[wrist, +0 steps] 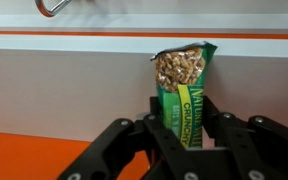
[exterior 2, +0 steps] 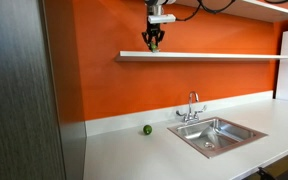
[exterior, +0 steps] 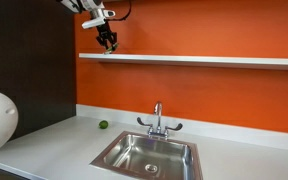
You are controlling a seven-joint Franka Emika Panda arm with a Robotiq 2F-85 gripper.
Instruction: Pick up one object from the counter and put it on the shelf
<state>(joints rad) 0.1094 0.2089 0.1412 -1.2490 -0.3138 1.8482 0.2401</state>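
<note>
The slim green snack-bar packet (wrist: 187, 70) is clamped, long axis slanted, in the black gripper (wrist: 184, 108) just above the long white shelf (exterior: 184, 59).

A flat orange painted wall (exterior: 224, 95) (exterior 2: 224, 90) fills the back of the room in both exterior views. A long thin white shelf (exterior: 204, 60) (exterior 2: 214, 56) runs level across it, with a narrow shadow beneath. At the wall's foot a low white upstand (exterior: 244, 128) (exterior 2: 114, 122) meets the broad pale grey-white table (exterior: 44, 150) (exterior 2: 134, 155). Inset in the table is a stainless-steel sink (exterior: 144, 155) (exterior 2: 219, 135), with a chrome faucet (exterior: 158, 118) (exterior 2: 192, 105) behind the basin. A tall dark wood-grain panel (exterior: 39, 60) (exterior 2: 14, 90) stands at the wall's end, at right angles to it. The light is soft and even.
</note>
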